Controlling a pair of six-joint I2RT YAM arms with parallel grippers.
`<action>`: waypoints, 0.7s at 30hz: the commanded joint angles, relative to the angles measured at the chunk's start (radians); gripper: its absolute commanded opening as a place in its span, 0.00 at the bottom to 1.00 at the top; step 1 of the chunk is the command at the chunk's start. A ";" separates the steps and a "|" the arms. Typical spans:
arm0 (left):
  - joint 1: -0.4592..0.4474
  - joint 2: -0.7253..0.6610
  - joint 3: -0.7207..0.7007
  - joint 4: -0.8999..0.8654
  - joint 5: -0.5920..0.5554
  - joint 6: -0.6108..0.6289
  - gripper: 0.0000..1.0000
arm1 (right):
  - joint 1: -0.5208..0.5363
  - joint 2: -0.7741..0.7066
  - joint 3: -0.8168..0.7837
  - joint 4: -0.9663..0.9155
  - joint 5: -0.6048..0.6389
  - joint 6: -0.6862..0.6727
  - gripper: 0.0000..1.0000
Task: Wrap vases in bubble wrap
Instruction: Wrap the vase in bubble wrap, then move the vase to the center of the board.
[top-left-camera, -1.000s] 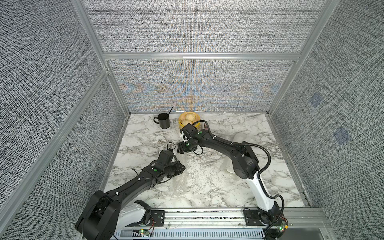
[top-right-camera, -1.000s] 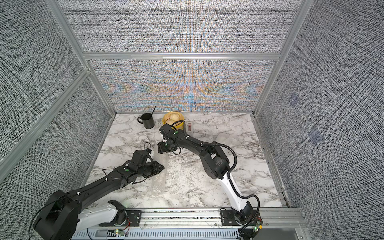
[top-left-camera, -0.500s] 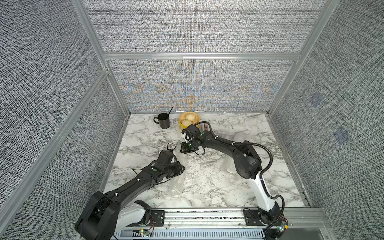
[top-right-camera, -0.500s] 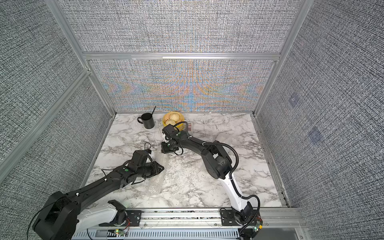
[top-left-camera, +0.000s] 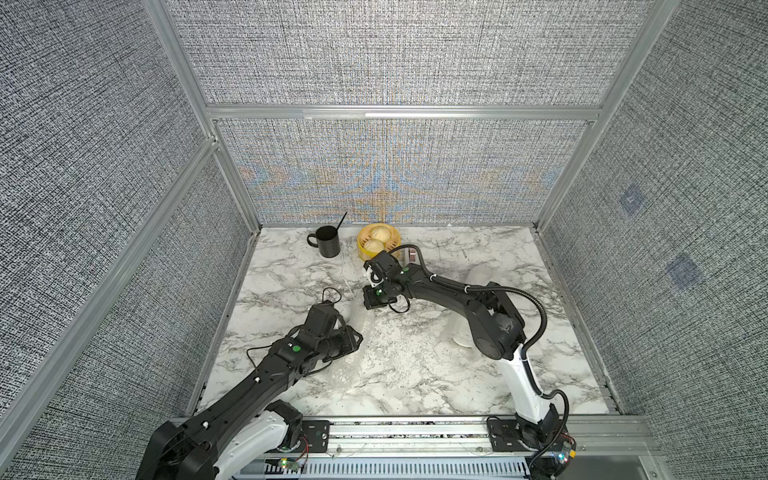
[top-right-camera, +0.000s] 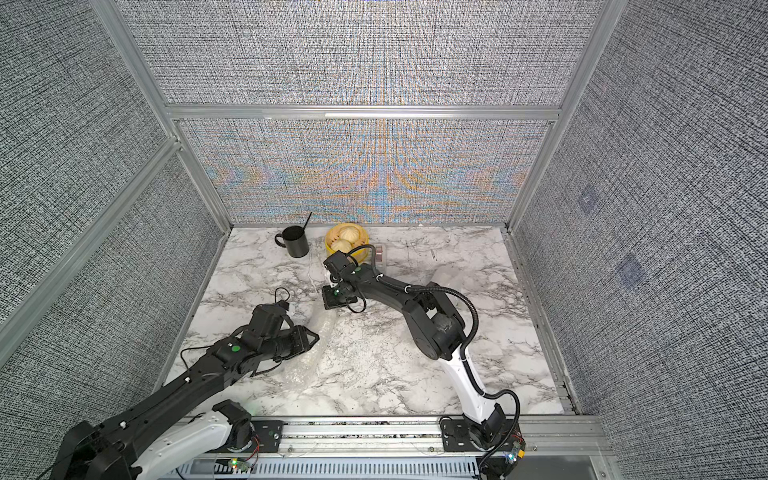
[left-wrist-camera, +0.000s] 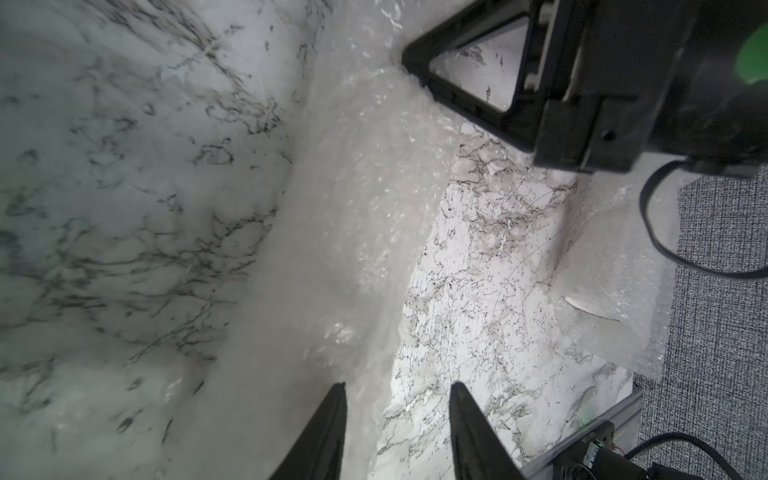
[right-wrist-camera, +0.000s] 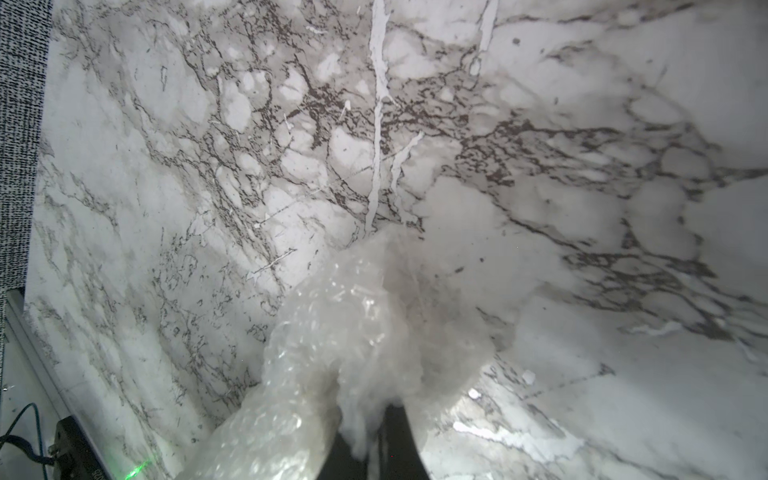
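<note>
Right claw (right-wrist-camera: 368, 424) pinches bubble wrap (right-wrist-camera: 332, 324); left claw (left-wrist-camera: 398, 388) gapes, empty above it.

Black arms (top-left-camera: 257, 382), white base links (top-left-camera: 521, 378), green dots (top-left-camera: 296, 348)

Mug (top-left-camera: 328, 247) and steamer basket (top-left-camera: 360, 249) block the back, bubble wrap (top-left-camera: 365, 336) the middle; table's (top-left-camera: 436, 390) front lies open.

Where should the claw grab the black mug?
The black mug stands upright, and its handle sticks out sideways to the left with nothing near it. Pinch that handle, coming down from above. A stick leans out of the mouth, so the rim is probably a worse spot.
</note>
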 joint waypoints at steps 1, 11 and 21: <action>0.027 -0.047 0.006 -0.099 -0.061 -0.029 0.47 | 0.004 -0.014 -0.008 -0.037 0.032 0.005 0.04; 0.092 0.065 0.024 -0.090 0.021 0.015 0.62 | 0.007 -0.027 -0.013 -0.040 0.047 0.008 0.02; 0.093 0.157 0.013 -0.069 0.146 0.101 0.65 | 0.011 -0.023 0.010 -0.061 0.057 0.001 0.01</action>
